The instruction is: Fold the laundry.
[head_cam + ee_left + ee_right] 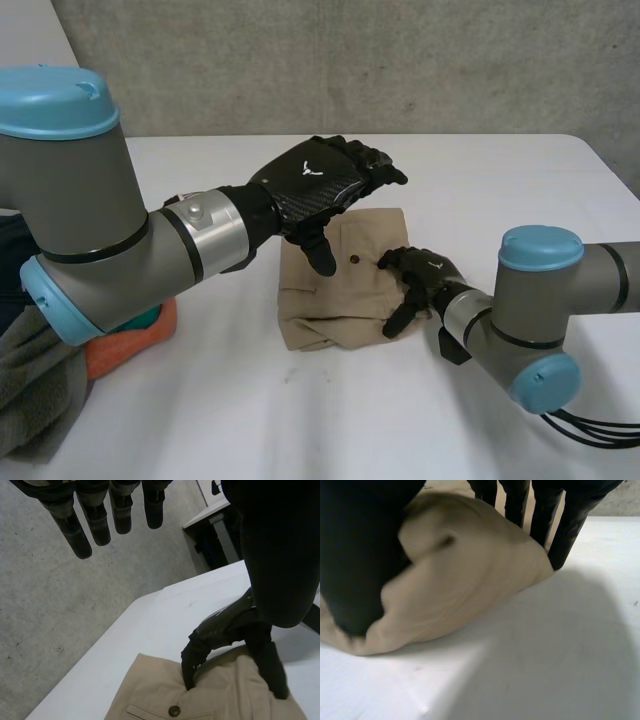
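1. Grey rumpled cloth (35, 385) and an orange rumpled cloth (130, 335) lie heaped at the left edge of the white table (250, 420). They sit partly under the left arm (90, 240), well apart from the work piece.
2. Left hand (318, 185) hovers over the tan garment (335, 290). Its fingers are relaxed and loosely spread, holding nothing and clear of the cloth.
3. The tan garment is folded into a rough block with a dark button (354, 259) facing up. It lies mid-table between the hands; its near edge is lumpy and the layers are not flush.
4. Right hand (425, 280) is at the garment's right edge. The thumb is on one side of a raised fold and the fingers on the other, pinching it.
5. Risk (judgement): only the pinched edge is under control. If the right hand lifts or drags it while nothing presses the left part down, the block would likely slide or open out, undoing the fold.
6. Risk (judgement): the pinch may catch only the upper layers, so the lower ones could lag behind and bunch.
7. Risk (judgement): the left arm hangs right over the heap, and a wide swing could drag cloth off the table edge.
8. Count:
   - heap cloths: at least 2 (grey, orange); a teal strip by the orange one may be a third, cannot tell
   - hands: 2
   - tan garments: 1
   - buttons seen: 1
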### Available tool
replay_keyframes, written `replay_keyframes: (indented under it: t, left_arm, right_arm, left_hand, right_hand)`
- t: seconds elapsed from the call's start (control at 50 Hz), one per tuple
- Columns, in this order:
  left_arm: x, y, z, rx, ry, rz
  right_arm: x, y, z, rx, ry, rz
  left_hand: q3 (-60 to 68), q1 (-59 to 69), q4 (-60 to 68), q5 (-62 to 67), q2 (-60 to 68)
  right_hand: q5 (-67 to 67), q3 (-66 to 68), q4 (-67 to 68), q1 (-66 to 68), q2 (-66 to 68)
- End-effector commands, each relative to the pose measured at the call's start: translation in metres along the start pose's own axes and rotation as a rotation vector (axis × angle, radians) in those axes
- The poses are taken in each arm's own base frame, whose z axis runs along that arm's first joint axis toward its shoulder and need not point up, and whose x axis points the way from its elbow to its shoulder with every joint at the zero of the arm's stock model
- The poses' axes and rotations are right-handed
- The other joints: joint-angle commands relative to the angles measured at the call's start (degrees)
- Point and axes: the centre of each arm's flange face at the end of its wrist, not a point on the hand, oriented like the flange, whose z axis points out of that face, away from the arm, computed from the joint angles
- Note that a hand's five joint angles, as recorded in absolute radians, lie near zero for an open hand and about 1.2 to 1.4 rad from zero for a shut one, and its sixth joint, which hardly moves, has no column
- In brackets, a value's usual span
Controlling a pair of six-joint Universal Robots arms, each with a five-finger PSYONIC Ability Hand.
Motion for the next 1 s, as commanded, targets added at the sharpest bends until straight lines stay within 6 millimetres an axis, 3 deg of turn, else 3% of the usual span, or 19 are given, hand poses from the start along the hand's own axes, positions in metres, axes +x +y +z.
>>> replay_keyframes:
  t: [0.02, 0.16, 0.22, 0.34, 0.4, 0.44, 0.66, 0.84, 1.0]
  left_arm:
    - [0.0, 0.002, -0.001, -0.007, 0.0, -0.003]
    - [0.0, 0.002, 0.0, -0.003, -0.001, 0.0]
    - [-0.001, 0.001, 0.0, 0.0, -0.002, 0.002]
    - [-0.003, -0.003, 0.001, 0.013, -0.009, 0.007]
    - [-0.003, -0.005, 0.002, 0.021, -0.008, 0.013]
    - [-0.004, -0.007, 0.003, 0.027, -0.009, 0.017]
    - [-0.008, -0.008, 0.011, 0.04, -0.018, 0.008]
    - [-0.006, -0.001, 0.016, 0.021, -0.026, -0.003]
    - [-0.006, 0.005, 0.017, 0.009, -0.024, -0.009]
  right_arm:
    - [0.004, -0.006, 0.015, 0.038, 0.018, -0.009]
    - [0.017, -0.032, 0.024, 0.126, 0.079, -0.016]
    - [0.045, -0.056, 0.034, 0.203, 0.147, -0.003]
    - [0.125, -0.079, 0.052, 0.278, 0.317, 0.001]
    - [0.149, -0.091, 0.056, 0.321, 0.376, -0.022]
    - [0.176, -0.097, 0.061, 0.349, 0.439, -0.041]
    - [0.289, -0.128, 0.055, 0.393, 0.617, -0.086]
    - [0.323, -0.139, 0.04, 0.395, 0.668, -0.183]
    - [0.333, -0.142, 0.034, 0.377, 0.707, -0.255]
  left_hand:
    - [-1.1, -0.2, -0.6, -1.2, -0.8]
    - [-1.3, -0.4, -0.8, -1.3, -0.9]
    - [-1.3, -0.4, -0.8, -1.3, -0.9]
    - [-1.3, -0.4, -0.8, -1.3, -0.9]
    - [-1.3, -0.4, -0.8, -1.3, -0.9]
    - [-1.3, -0.4, -0.8, -1.3, -0.9]
    - [-1.3, -0.4, -0.8, -1.3, -0.9]
    - [-1.3, -0.4, -0.8, -1.3, -0.9]
    - [-1.3, -0.4, -0.8, -1.3, -0.9]
  right_hand:
    - [53.7, 50.9, 50.7, 54.1, 50.4]
    - [53.8, 50.9, 50.7, 54.1, 50.4]
    - [53.8, 50.9, 50.7, 54.1, 50.4]
    - [53.8, 50.9, 50.7, 54.1, 50.4]
    - [53.8, 50.9, 50.7, 54.1, 50.4]
    - [53.8, 50.9, 50.7, 54.1, 50.4]
    - [53.8, 50.9, 50.7, 54.1, 50.4]
    - [53.8, 50.9, 50.7, 54.1, 50.4]
    - [53.8, 50.9, 50.7, 54.1, 50.4]
